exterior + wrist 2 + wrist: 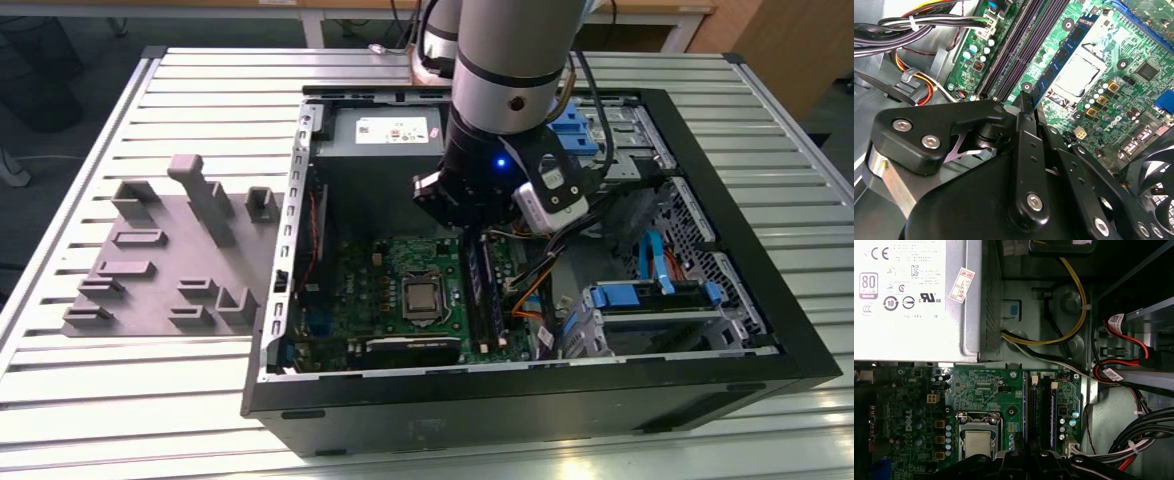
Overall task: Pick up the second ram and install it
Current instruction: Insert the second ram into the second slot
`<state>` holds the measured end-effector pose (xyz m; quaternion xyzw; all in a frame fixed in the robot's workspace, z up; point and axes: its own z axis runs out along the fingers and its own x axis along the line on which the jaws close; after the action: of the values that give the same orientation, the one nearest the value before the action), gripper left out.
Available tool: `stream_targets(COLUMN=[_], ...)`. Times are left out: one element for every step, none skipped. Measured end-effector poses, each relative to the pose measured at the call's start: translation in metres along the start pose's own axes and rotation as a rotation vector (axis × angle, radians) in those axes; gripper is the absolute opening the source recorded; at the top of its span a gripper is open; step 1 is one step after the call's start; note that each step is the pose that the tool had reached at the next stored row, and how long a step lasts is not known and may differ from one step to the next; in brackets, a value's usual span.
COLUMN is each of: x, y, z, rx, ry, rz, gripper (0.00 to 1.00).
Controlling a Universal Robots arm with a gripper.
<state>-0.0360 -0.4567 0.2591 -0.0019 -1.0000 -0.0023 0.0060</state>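
The open computer case lies on the desk. A slotted holder block sits at the exterior view's left of it. Inside, the motherboard lies below the power supply.

Certification marks on power supply

I am hovering my gripper over the green motherboard, its dark body showing just beside the processor socket and the black memory slots. Beyond them the silver power supply is sitting, yellow cables curving beside it.
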Motion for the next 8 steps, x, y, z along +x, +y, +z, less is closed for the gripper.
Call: stream_targets(x=[0.0,0.0,0.0,0.0,0.0,0.0,0.0,0.0], y=[0.0,0.0,0.0,0.0,0.0,0.0,0.0,0.0], z=[0.0,0.0,0.0,0.0001,0.0,0.0001,0.0001,0.0001], rx=[0.0,0.0,0.0,-0.0001,0.0,0.0,-0.0001,-0.0001], ry=[0.0,0.0,0.0,0.0,0.0,0.0,0.0,0.0], rz=[0.0,0.0,0.0,0.0,0.0,0.0,0.0,0.0], gripper=[0.14,0.14,0.14,0.14,0.14,0.14,0.14,0.14])
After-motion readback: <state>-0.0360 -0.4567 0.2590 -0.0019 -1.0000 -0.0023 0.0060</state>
